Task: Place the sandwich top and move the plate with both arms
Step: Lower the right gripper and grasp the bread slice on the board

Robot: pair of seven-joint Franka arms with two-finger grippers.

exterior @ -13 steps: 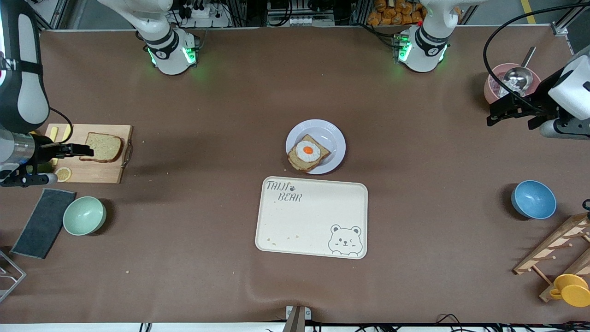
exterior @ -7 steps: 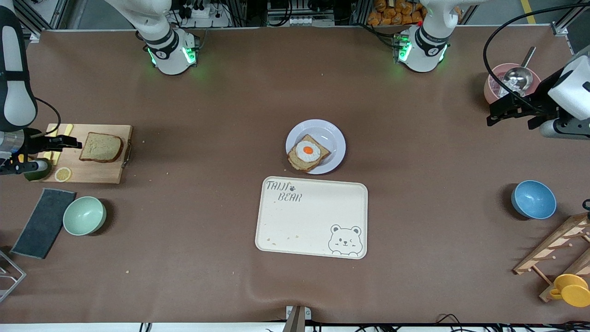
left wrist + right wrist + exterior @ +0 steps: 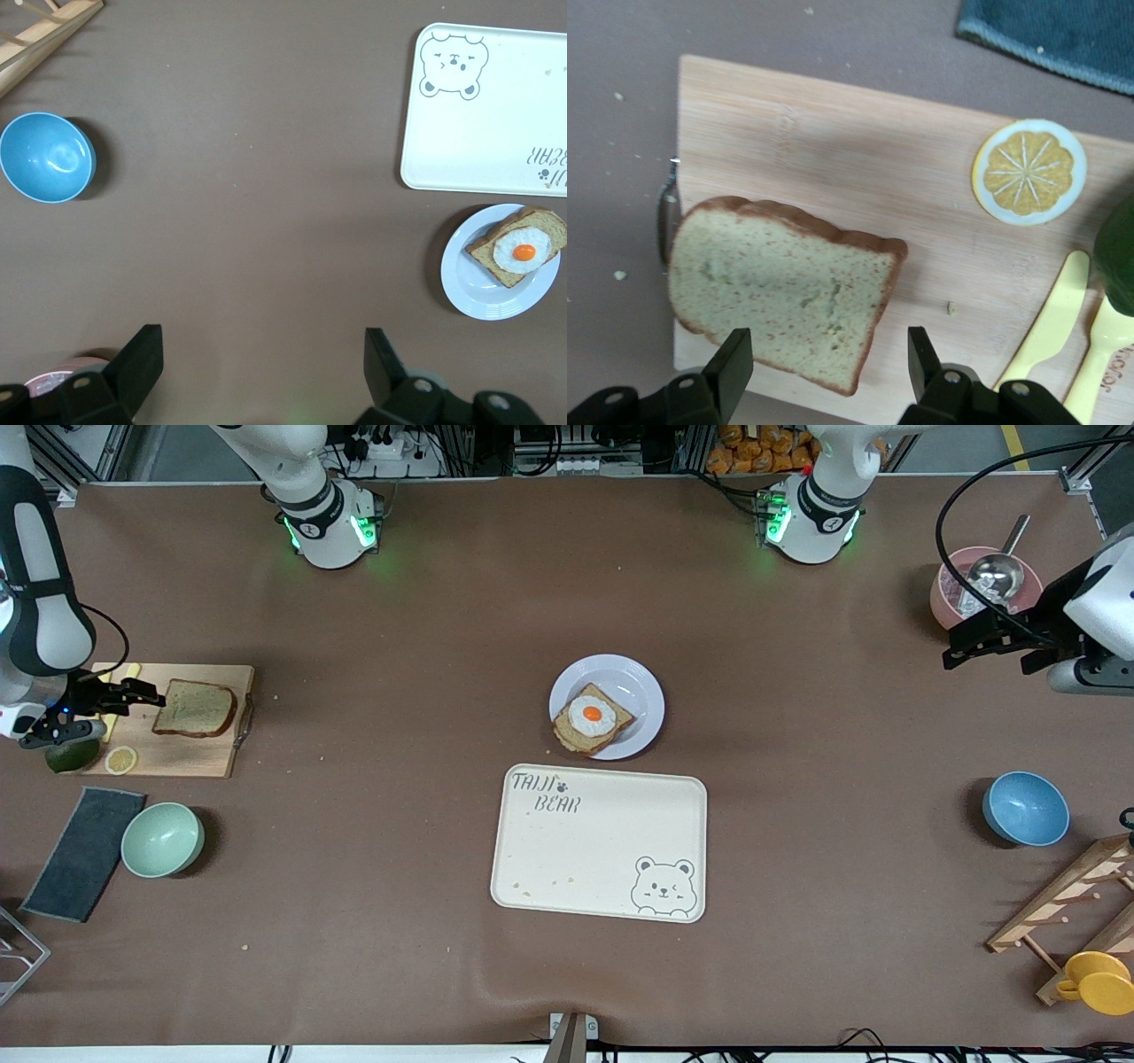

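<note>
The sandwich top [image 3: 195,707] [image 3: 780,288], a plain brown slice, lies flat on a wooden cutting board [image 3: 177,757] at the right arm's end of the table. My right gripper [image 3: 146,693] [image 3: 827,359] is open just above the board, and a corner of the slice lies between its fingers without touching them. The pale plate [image 3: 633,686] [image 3: 478,283] sits mid-table and carries a bread slice with a fried egg [image 3: 592,717] [image 3: 523,252]. My left gripper [image 3: 955,654] [image 3: 261,354] hangs open and empty over bare table at the left arm's end.
Also on the board are a lemon slice [image 3: 120,759] [image 3: 1029,171], a green fruit [image 3: 71,755] and yellow utensils [image 3: 1054,336]. Nearer the camera than the plate lies a bear-print tray [image 3: 602,850]. Also here: green bowl [image 3: 162,839], dark cloth [image 3: 84,853], blue bowl [image 3: 1025,808], pink bowl [image 3: 961,589], wooden rack [image 3: 1072,895].
My right gripper has drawn back from over the slice's edge toward the board's end and turned, so both fingers now show. The left arm has scarcely moved.
</note>
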